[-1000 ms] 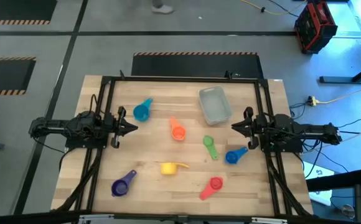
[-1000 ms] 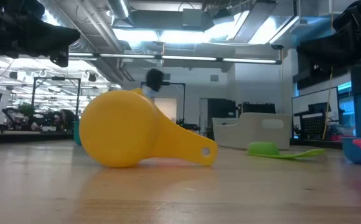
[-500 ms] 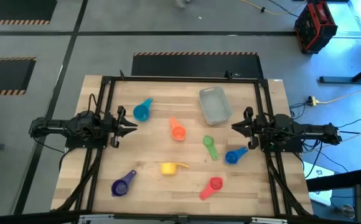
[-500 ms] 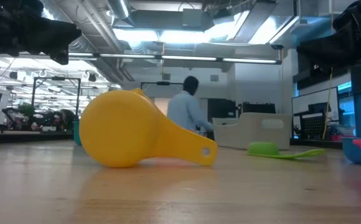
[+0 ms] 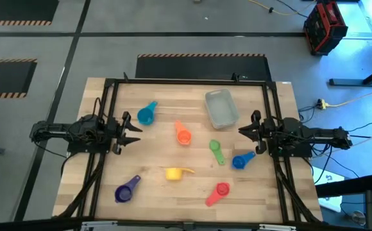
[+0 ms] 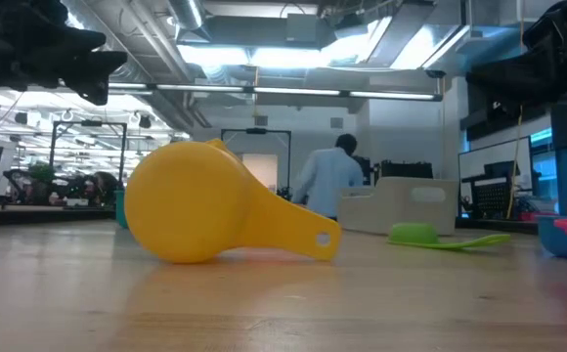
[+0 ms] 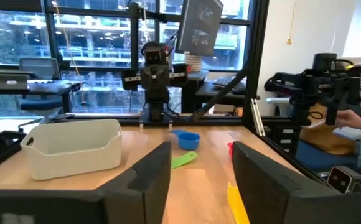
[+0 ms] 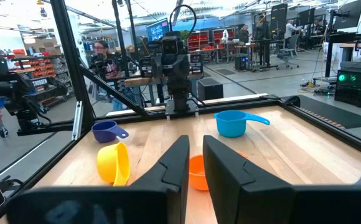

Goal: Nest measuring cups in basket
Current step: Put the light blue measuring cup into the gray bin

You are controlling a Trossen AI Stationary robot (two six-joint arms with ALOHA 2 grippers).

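From above, you had all seven cups loose on the worktop [image 5: 154,192] and the basket [image 5: 221,108] empty at the far edge; nothing was nested. Your left pincer [image 5: 135,131] stood wide near the light blue cup [image 5: 146,114], likely the first pick. In the low view, the yellow cup [image 6: 205,203] lay on its side. Your right pincer [image 8: 194,162] was narrow, holding nothing.

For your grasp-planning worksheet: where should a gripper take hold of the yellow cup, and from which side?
Probably by its flat handle, coming from above. The yellow cup lies tipped on its side, so its round bowl gives little flat surface, while the handle sticks out towards the right arm with clear table around it.
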